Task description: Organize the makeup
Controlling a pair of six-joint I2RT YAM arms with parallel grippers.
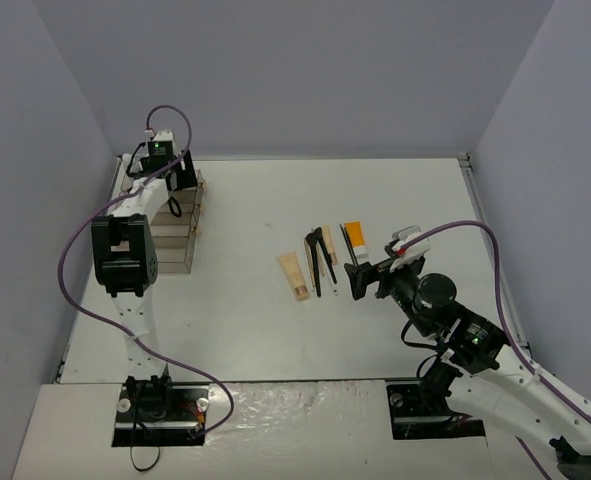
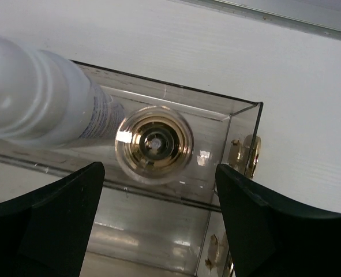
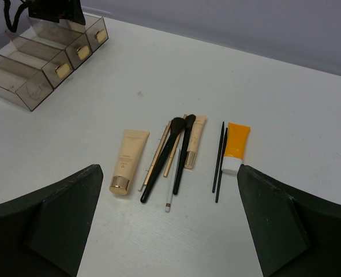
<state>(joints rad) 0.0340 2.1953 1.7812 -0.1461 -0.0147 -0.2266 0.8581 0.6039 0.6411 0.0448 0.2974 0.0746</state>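
Observation:
A gold-capped glass vial (image 2: 154,144) stands upright in a compartment of the clear acrylic box (image 2: 239,124), beside a white-grey bottle (image 2: 37,98). My left gripper (image 2: 158,225) hangs just above them, open, with nothing between its fingers. On the table lie a beige tube (image 3: 128,160), two black brushes (image 3: 170,156), thin gold sticks, a white pencil (image 3: 171,190), a smaller beige tube (image 3: 194,141), two slim black sticks (image 3: 219,161) and an orange tube (image 3: 236,146). My right gripper (image 3: 167,225) is open, raised on the near side of this row, touching nothing.
The tiered acrylic box (image 1: 180,240) with gold knobs stands at the table's far left, under the left arm. Grey walls close in the table on three sides. The row of makeup (image 1: 320,260) lies mid-table, left of the right gripper (image 1: 360,275).

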